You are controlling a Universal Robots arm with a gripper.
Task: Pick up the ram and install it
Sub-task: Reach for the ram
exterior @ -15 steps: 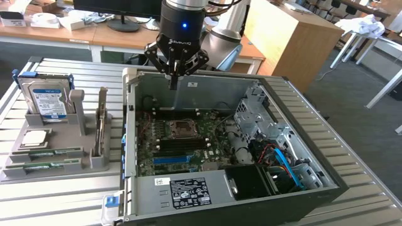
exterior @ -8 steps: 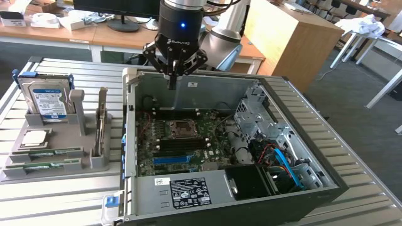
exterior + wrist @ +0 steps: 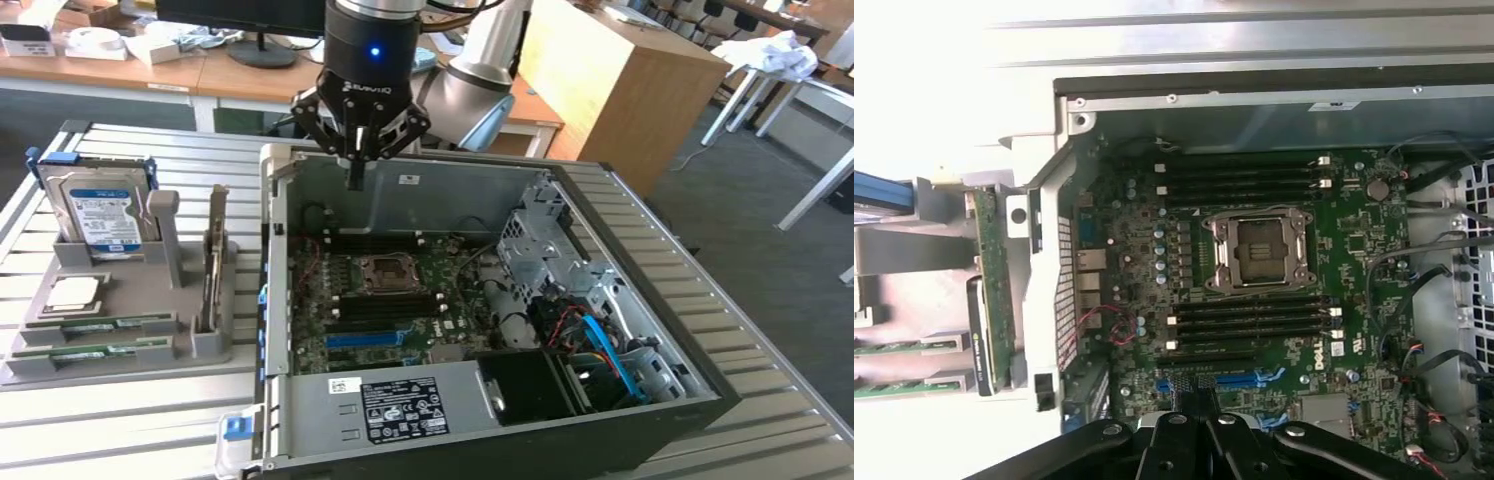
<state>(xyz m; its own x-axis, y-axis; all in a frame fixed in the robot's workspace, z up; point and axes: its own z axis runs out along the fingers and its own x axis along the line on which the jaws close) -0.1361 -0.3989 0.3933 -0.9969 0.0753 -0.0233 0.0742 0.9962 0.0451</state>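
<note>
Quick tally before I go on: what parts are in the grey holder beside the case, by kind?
Hard drive: 1
Processor chip: 1
Ram sticks lying flat: 2
Upright green board: 1
Total: 5

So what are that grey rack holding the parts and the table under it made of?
The grey rack looks like matte plastic, possibly printed: dull, uniform grey, no shine. The table seems bare aluminium: pale ribbed slats with a soft metallic sheen.
</note>
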